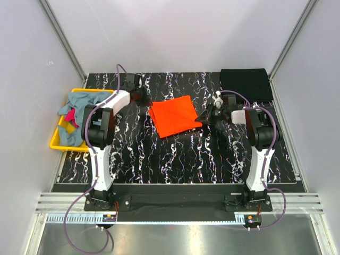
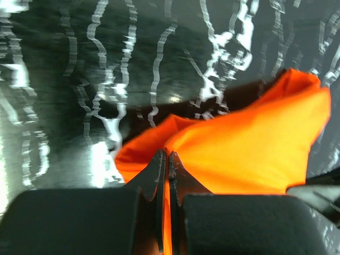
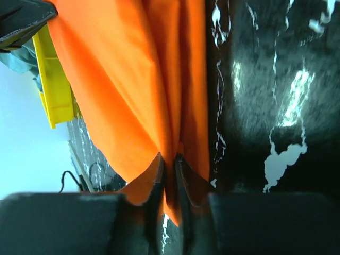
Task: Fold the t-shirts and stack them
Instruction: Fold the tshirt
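- Yellow bin (image 1: 55, 142): set at the table's left edge, well to the left of the left gripper (image 2: 167, 162). A crumpled grey-blue t-shirt (image 1: 79, 101) spills over its rim, and a piece of a magenta t-shirt (image 1: 70, 118) shows inside.
- Left gripper: clenched, with a fold of orange cloth pinched between its two fingers. In its wrist view the cloth bulges forward and to the right of the fingertips, a shadow lying beneath it.
- Orange t-shirt (image 1: 172, 118): spread as a folded, roughly diamond-shaped panel between the two grippers, on the black marbled table (image 1: 212, 159). Its left corner is held at the left gripper and its right corner at the right gripper (image 3: 169, 162).
- Right gripper: closed upon the orange cloth, which is drawn into pleats just ahead of the fingertips and fans out forward and to the left in the wrist view.
- Black t-shirt (image 1: 245, 84): folded flat at the table's far right corner, beyond and to the right of the right gripper, well apart from the orange t-shirt.
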### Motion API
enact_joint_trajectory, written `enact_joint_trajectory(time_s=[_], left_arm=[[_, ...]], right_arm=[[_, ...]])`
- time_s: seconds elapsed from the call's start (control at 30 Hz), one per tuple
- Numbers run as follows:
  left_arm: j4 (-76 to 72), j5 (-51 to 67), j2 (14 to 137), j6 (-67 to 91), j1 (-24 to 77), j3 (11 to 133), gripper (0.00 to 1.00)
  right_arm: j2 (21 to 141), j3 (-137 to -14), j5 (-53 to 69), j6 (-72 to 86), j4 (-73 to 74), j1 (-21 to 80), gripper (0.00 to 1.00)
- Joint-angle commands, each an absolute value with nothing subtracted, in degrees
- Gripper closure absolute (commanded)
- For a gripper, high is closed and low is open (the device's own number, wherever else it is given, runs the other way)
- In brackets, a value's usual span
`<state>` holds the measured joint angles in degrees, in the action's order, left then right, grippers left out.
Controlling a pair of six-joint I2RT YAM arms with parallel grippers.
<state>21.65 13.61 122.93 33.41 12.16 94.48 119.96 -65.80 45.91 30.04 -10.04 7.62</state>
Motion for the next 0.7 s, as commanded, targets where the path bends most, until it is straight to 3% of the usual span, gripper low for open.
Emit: enact_joint_trajectory(time_s=[0.0,0.03,0.13,0.33,0.47,0.5,0.53,0.6,0.67], left_arm=[[22.06,9.22,120.06,32.08,10.64,95.01,1.0],[22.06,9.75,120.32,31.99,10.37,95.18,1.0],[21.62,12.04,121.29,31.29,10.37,96.15,1.0],[21.01,16.26,122.7,31.46,10.37,98.44,1.0],[20.83,17.66,120.6,32.17,10.55,98.44,1.0],[21.09,18.01,119.8,32.43,10.55,98.09,1.0],[21.44,17.32,118.84,32.69,10.55,97.82,1.0],[23.73,12.6,116.02,32.43,10.55,96.95,1.0],[24.26,9.42,115.75,31.55,10.28,96.42,1.0]], right_arm=[[119.01,-64.25,45.79,29.88,-11.95,8.52,0.74],[118.92,-63.99,46.14,29.45,-11.95,8.79,0.65],[119.27,-63.98,47.98,29.36,-12.13,8.96,0.56],[118.65,-62.06,50.44,29.36,-15.2,9.93,0.57],[119.18,-61.35,51.24,30.49,-17.66,10.28,0.71],[119.53,-61.17,51.5,30.93,-19.06,10.37,0.87],[119.71,-60.3,51.24,32.16,-19.94,10.37,0.93],[119.62,-58.81,50.37,33.57,-22.32,10.63,1.0],[119.27,-58.01,49.48,35.15,-24.51,10.72,1.0]])
